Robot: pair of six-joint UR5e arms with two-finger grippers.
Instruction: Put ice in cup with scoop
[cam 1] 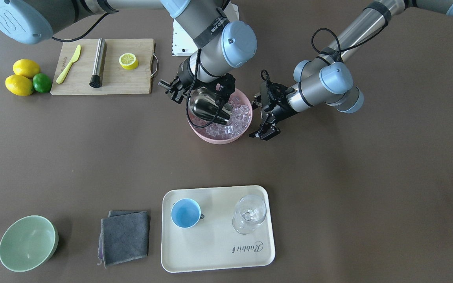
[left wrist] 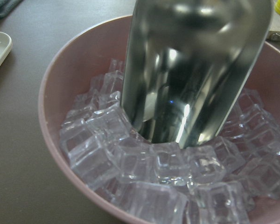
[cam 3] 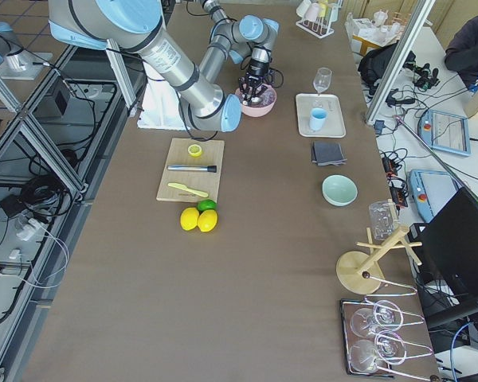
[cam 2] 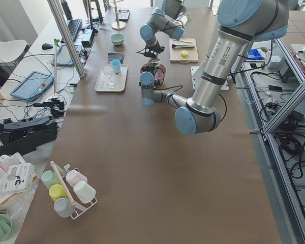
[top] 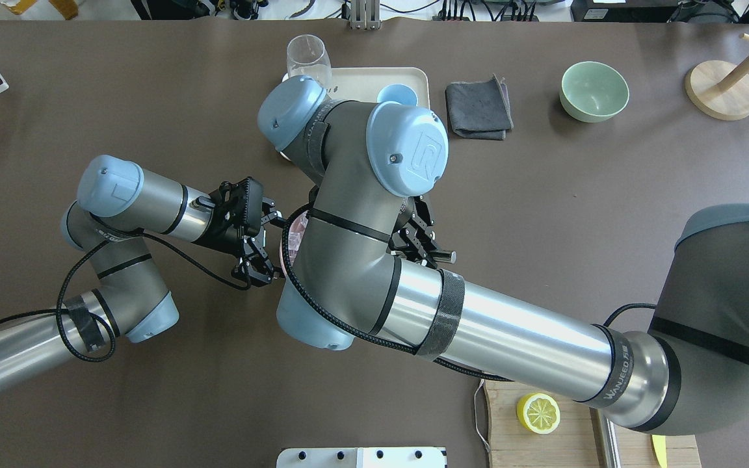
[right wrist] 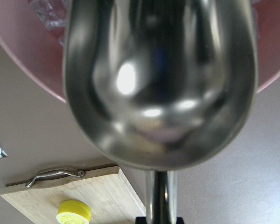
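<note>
The steel scoop [cam 1: 209,108] is tilted down into a pink bowl [cam 1: 218,138] of ice [cam 1: 239,117], its open end among the cubes. My right gripper [cam 1: 174,91] is shut on the scoop's handle at the bowl's edge. The left wrist view shows the scoop [left wrist: 196,70] resting on the ice [left wrist: 144,163]. Just outside the bowl's other side, my left gripper [cam 1: 265,134] stands open, holding nothing. The light-blue cup [cam 1: 186,213] stands empty on a cream tray [cam 1: 218,255], well away from both grippers.
A stemmed glass [cam 1: 249,214] shares the tray. A grey cloth [cam 1: 125,237] and a pale-green bowl [cam 1: 28,243] lie beside it. A cutting board [cam 1: 108,80] with a steel rod [cam 1: 98,62], half lemon [cam 1: 128,61] and yellow knife [cam 1: 69,63] sits beside the pink bowl.
</note>
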